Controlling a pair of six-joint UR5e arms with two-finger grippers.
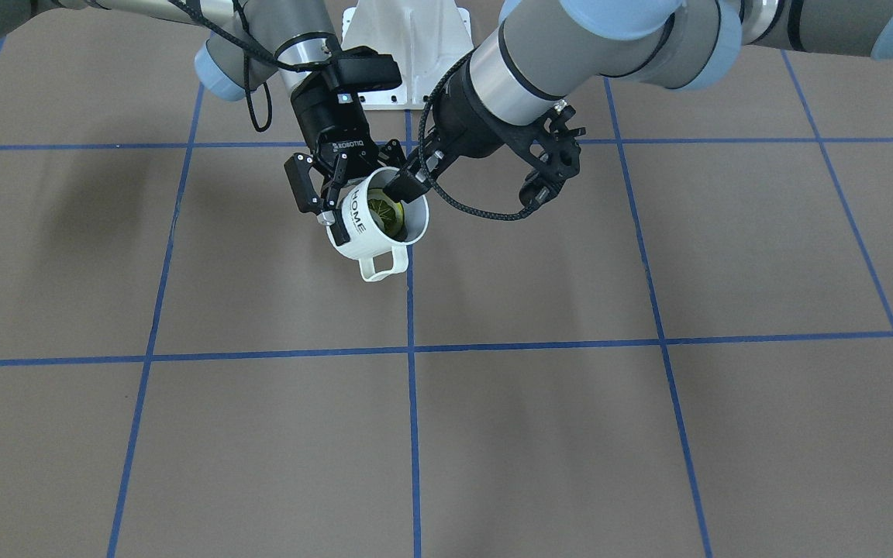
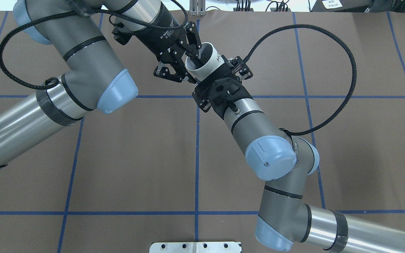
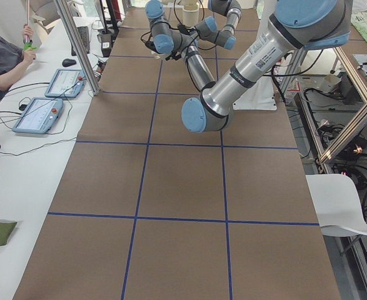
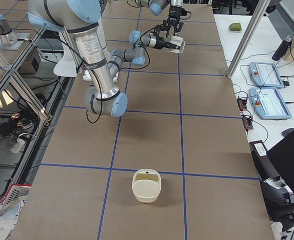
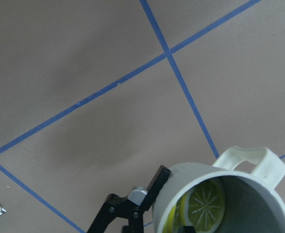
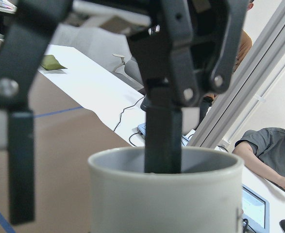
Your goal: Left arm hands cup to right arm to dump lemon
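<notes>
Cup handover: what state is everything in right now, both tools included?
left tool: opening at the cup's rim, one finger inside the mouth.
right tool: fingers straddle the cup; cannot tell whether it is clamped.
cup: in the air, tilted, not tipped out.
lemon: inside the cup, cut face showing.
basket: upright on the table, away from both arms.

Cup: glossy white glaze, ceramic-looking, duller grey inside. Lemon: matt yellow-green cut face. Table: matt brown covering, blue tape lines. Left arm: brushed metal, smooth pale-blue caps, braided cable. Basket: smooth cream plastic.
</notes>
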